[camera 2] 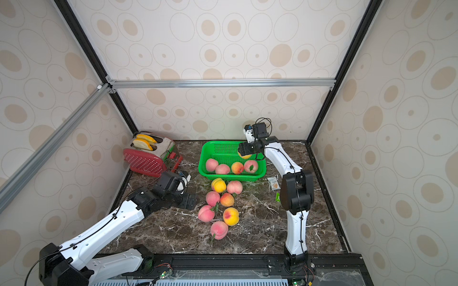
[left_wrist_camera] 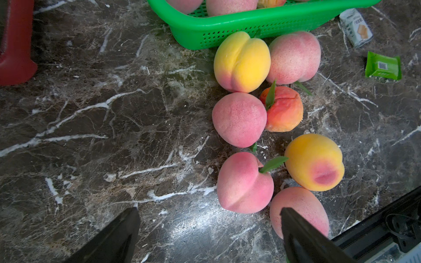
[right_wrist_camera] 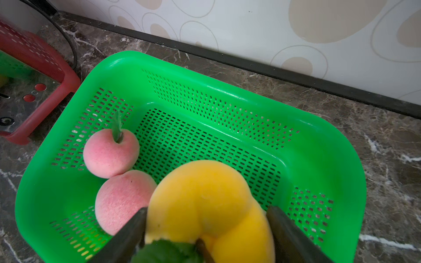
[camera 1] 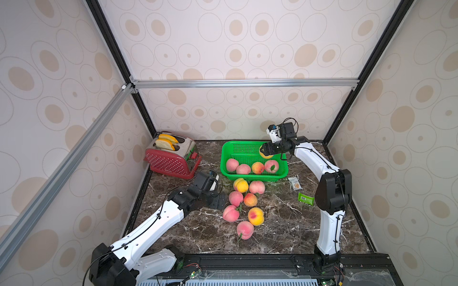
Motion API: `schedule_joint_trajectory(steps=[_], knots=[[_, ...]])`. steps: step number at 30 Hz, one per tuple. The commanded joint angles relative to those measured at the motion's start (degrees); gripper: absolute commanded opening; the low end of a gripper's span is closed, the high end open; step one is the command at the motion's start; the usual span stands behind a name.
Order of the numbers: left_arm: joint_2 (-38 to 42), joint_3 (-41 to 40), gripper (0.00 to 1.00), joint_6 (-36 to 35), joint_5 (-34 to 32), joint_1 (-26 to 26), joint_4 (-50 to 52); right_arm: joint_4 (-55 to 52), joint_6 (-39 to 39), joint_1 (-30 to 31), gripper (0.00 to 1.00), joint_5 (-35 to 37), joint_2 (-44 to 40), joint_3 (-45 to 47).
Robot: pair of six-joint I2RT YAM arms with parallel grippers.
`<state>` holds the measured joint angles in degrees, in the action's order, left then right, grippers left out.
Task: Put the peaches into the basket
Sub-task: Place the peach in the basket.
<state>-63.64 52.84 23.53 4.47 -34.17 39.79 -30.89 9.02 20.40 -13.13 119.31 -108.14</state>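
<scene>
Gripping a yellow peach (right_wrist_camera: 205,195) between jaws closed partway onto its sides, the right gripper (camera 1: 265,150) hangs over the far right corner of the green basket (camera 1: 247,148), where four peaches (camera 1: 232,164) lie along the near wall. Just in front of it, seven more peaches (camera 1: 235,198) sit on the table (camera 1: 285,222). The left gripper (left_wrist_camera: 208,210) hovers beside them, jaws spread wide, holding nothing.

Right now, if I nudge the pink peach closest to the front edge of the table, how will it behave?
The pink peach is round and rests on the smooth marble table, so it would probably roll, not slide. Its stem leaf may make that roll wobble. Pushed toward the basket, it would likely bump the yellow peach close behind it.
</scene>
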Motion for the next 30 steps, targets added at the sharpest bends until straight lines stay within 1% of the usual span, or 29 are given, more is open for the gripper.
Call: schedule_joint_trajectory(steps=[1, 7, 21, 26, 30], knots=[[-1.0, 3.3, 0.99, -0.8, 0.1, 0.0, 1.6, -1.1, 0.4, -0.2, 0.79, -1.4, 3.0, -3.0], [-1.6, 4.6, 0.99, -0.8, -0.2, 0.0, 2.0, -2.1, 0.6, -0.4, 0.79, -2.4, 7.6, -6.6], [-3.0, 5.8, 0.99, -0.9, -0.8, 0.0, 3.1, -1.5, 0.3, -2.0, 0.79, -2.2, 11.1, -8.1], [-3.0, 5.7, 0.99, -0.8, -0.6, 0.0, 3.0, -3.3, 0.1, -2.0, 0.8, -2.9, 13.3, -10.9], [-2.8, 5.6, 0.99, -0.6, -0.8, 0.0, 3.0, -3.0, 0.1, -2.0, 0.81, -1.9, 13.0, -10.2]])
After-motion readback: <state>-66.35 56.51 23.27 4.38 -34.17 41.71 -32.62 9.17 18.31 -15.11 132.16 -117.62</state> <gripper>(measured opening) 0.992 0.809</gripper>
